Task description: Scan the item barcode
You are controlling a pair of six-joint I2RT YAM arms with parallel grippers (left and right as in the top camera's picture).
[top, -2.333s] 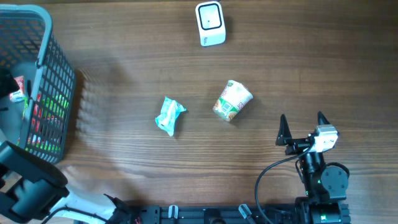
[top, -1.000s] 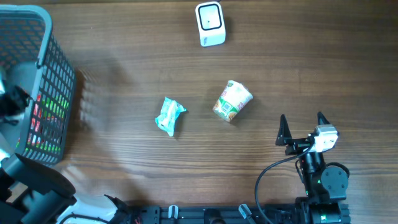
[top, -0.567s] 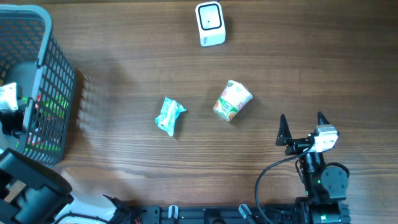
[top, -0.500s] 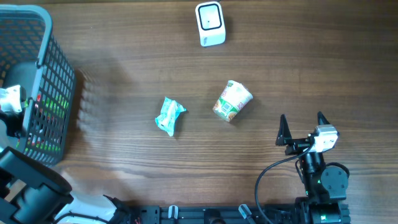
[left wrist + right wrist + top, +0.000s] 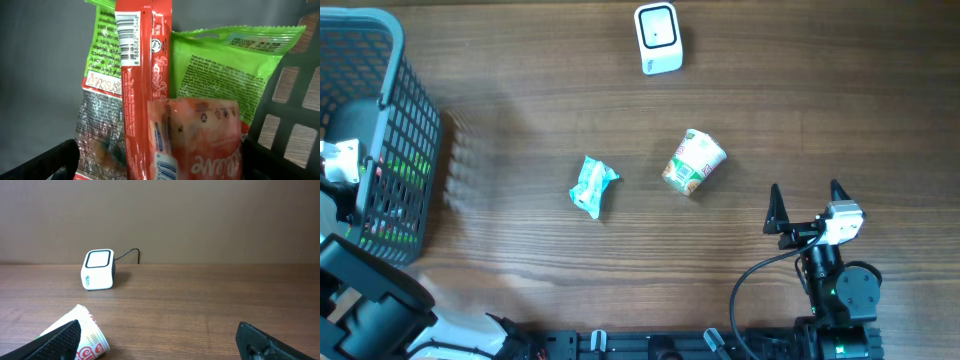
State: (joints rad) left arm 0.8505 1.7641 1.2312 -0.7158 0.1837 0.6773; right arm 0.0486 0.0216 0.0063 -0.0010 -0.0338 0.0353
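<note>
— What sat in the grey mesh basket [image 5: 408,130]?
— Glossy plastic packets: a narrow red stick pack [image 5: 142,75], barcode up top, with a green pouch [image 5: 225,70] behind. My left gripper [image 5: 165,162] hung there, jaws wide, gripping nothing.
— And rightwards?
— Crinkled teal wrapper [image 5: 592,186], boxy white scanner [image 5: 658,38], tipped paper cup [image 5: 694,162]. My right gripper [image 5: 805,205] gaped, empty.

A grey mesh basket [image 5: 415,150] stood at the left edge of the wooden table [image 5: 820,100], its wall throwing a gridded shadow across the wood.
</note>
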